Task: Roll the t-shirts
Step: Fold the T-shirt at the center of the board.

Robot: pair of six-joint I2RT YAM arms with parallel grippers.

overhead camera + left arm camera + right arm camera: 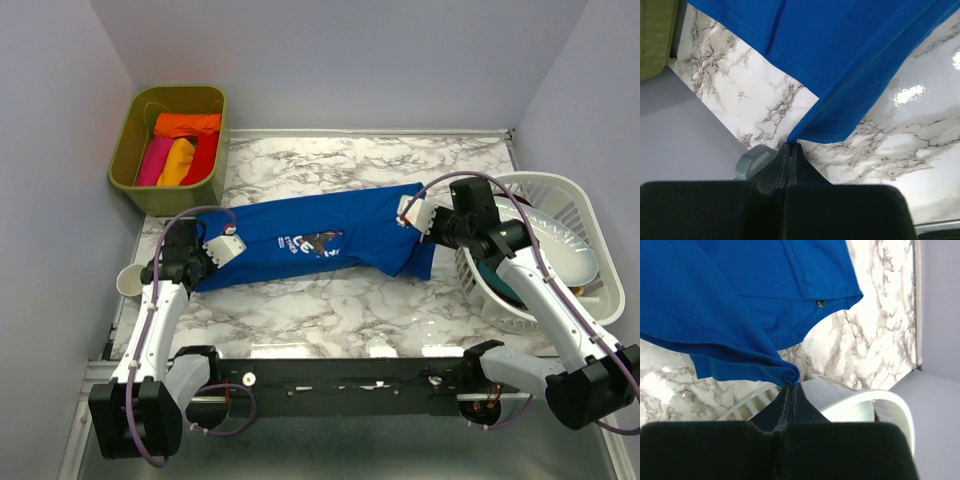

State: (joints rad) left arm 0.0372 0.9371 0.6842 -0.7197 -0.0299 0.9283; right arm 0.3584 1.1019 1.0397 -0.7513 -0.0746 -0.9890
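Well, the blue shirt (320, 238) lies in a long band across the middle of the bench, reaching from near the left edge to near the right edge. The left gripper (222, 248) has its jaws pressed tight on the shirt's left end. The right gripper (412, 212) pinches the right end, just beside the white basket (560, 185). Rolled shirts (178, 150) sit in the green bin (122, 150) at the far left corner.

The royal-blue t-shirt (300, 225) is lying folded lengthwise across the marble worktop (330, 310), white lettering showing, both ends hanging lifted
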